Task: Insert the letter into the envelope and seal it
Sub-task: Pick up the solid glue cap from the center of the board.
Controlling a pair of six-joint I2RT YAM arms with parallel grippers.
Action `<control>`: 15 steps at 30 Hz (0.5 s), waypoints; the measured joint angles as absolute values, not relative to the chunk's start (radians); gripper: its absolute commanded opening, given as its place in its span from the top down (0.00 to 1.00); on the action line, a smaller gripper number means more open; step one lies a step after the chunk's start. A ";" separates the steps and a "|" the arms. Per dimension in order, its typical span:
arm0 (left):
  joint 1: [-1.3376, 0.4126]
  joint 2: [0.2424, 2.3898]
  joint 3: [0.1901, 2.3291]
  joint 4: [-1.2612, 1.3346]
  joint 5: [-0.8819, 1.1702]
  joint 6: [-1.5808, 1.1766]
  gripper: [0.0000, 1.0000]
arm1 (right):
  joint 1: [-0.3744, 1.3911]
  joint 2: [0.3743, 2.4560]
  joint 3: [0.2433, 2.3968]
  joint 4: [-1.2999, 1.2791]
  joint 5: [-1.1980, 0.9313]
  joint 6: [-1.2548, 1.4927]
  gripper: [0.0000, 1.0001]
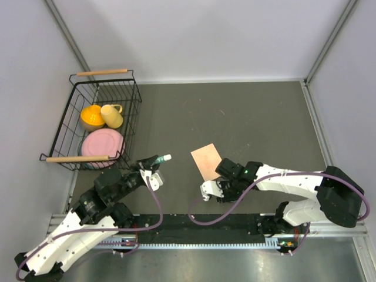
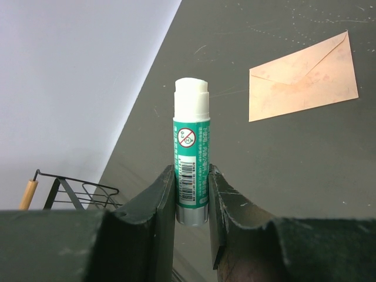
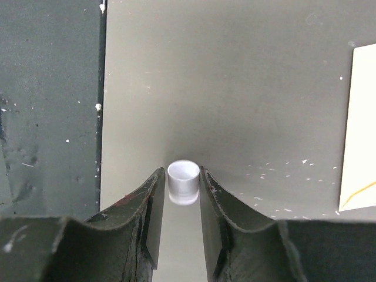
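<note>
Our left gripper has its jaws closed narrowly on the lower barrel of the glue stick. The bare white end points out toward the envelope, ready, we judge, for gluing the flap. The envelope lies flat on the table, flap up, between our two arms. Just on its near side, our right gripper has its jaws slightly open around the small translucent cap, likely to keep it aside. We see no letter; perhaps it is inside.
</note>
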State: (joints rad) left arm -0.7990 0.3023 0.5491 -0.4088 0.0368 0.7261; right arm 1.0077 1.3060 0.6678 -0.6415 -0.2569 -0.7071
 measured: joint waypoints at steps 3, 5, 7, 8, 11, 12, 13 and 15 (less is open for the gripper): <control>-0.799 0.311 0.549 -0.405 0.040 0.726 1.00 | 1.003 1.306 0.668 -0.644 -0.272 -0.752 0.56; -0.799 0.313 0.549 -0.403 0.043 0.726 1.00 | 0.999 1.307 0.668 -0.644 -0.281 -0.772 0.44; -0.799 0.313 0.549 -0.403 0.047 0.726 1.00 | 0.991 1.312 0.668 -0.645 -0.284 -0.788 0.36; -0.799 0.313 0.549 -0.403 0.048 0.726 1.00 | 0.986 1.312 0.668 -0.646 -0.284 -0.791 0.34; -0.799 0.319 0.549 -0.403 0.055 0.726 1.00 | 0.961 1.312 0.667 -0.648 -0.289 -0.801 0.35; -0.799 0.323 0.549 -0.403 0.056 0.726 1.00 | 0.949 1.311 0.667 -0.650 -0.290 -0.802 0.36; -0.799 0.326 0.549 -0.403 0.059 0.726 1.00 | 0.937 1.309 0.667 -0.652 -0.291 -0.802 0.39; -0.798 0.331 0.549 -0.402 0.063 0.726 1.00 | 0.922 1.308 0.667 -0.654 -0.294 -0.804 0.41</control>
State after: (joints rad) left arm -0.7979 0.3309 0.5491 -0.4023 0.0628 0.7261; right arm 0.9222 1.3083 0.6674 -0.6537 -0.2943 -0.8036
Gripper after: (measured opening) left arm 0.286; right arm 0.624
